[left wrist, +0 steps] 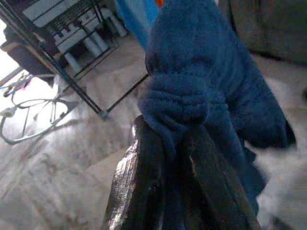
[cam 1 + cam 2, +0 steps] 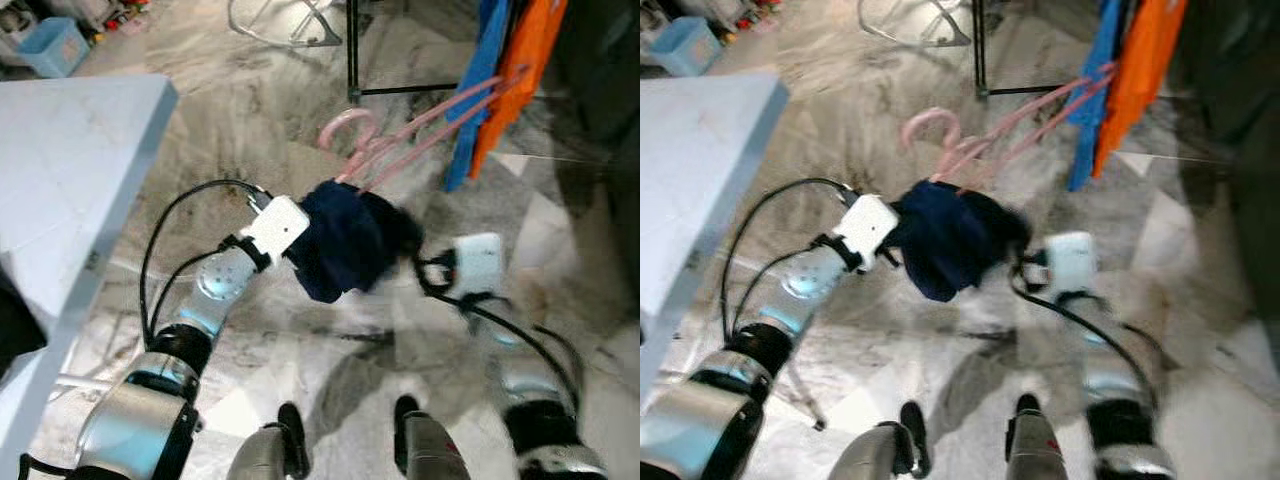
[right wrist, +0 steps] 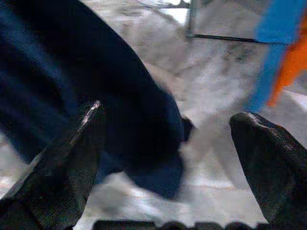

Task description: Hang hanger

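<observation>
Surroundings: black metal rack leg point(image 2: 353, 50), hanging blue garment point(image 2: 478, 80) and orange garment point(image 2: 520, 70) ahead; pale blue table point(image 2: 70, 170) at left; marble floor point(image 2: 250, 120).
Hanger: pink plastic hanger point(image 2: 400, 135), carrying bunched dark navy fleece cloth point(image 2: 345, 240), held between both arms.
Left gripper point(image 1: 177, 158): pinched on the fleece.
Right gripper point(image 3: 168, 158): fingers spread wide, beside the cloth.

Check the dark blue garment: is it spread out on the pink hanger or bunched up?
Bunched up. The dark blue garment hangs as a wad under the pink hanger, and the left gripper pinches a gathered fold.

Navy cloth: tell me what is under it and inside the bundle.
Marble floor lies below the navy cloth, which hangs clear of it. The left gripper pinches a fold. Pink hangers stick out on top; their lower parts are covered by the cloth.
</observation>
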